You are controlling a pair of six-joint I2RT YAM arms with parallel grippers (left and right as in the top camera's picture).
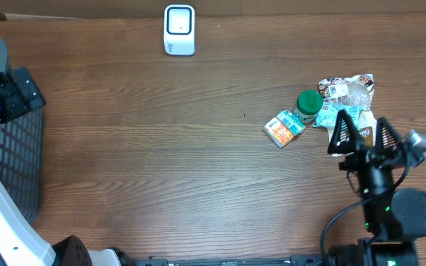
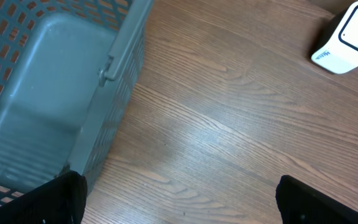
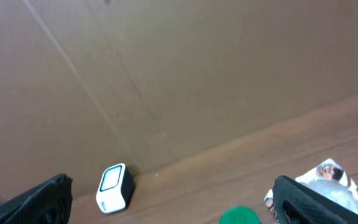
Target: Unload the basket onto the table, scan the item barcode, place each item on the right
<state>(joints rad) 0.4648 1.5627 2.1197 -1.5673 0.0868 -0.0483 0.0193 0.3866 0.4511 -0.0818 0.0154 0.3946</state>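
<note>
Where items sit: right side of table (image 1: 161, 162), one tight cluster of box (image 1: 283, 128), jar (image 1: 308, 106), white packet (image 1: 350, 89) and teal packet (image 1: 333, 117).
Box axis: long axis diagonal, near-left to far-right; printed face up; left-most of the cluster, just beside the jar.
Jar: green lid faces the overhead camera, touching or just beside the teal packet.
Packets: lying flat. White one is farthest back; teal one sits in front of it, partly hidden by the right fingers.
Barcode: can make one out on the white packet.
Right gripper (image 1: 361, 131): jaws wide, holding nothing. It is over the teal packet's near edge; not touching it.
Left gripper (image 2: 179, 186): jaws wide, empty, above the basket (image 2: 123, 56), well apart from the items.
Scanner (image 1: 179, 29): white, window up, at the rear edge left of centre, well apart from the cluster.
Overhead only: box, teal packet, both arms at once.
Right wrist only: cardboard wall (image 3: 197, 74) behind the table, with scanner, jar lid and white packet low in frame.
Left wrist only: basket interior, with scanner in the top corner.
</note>
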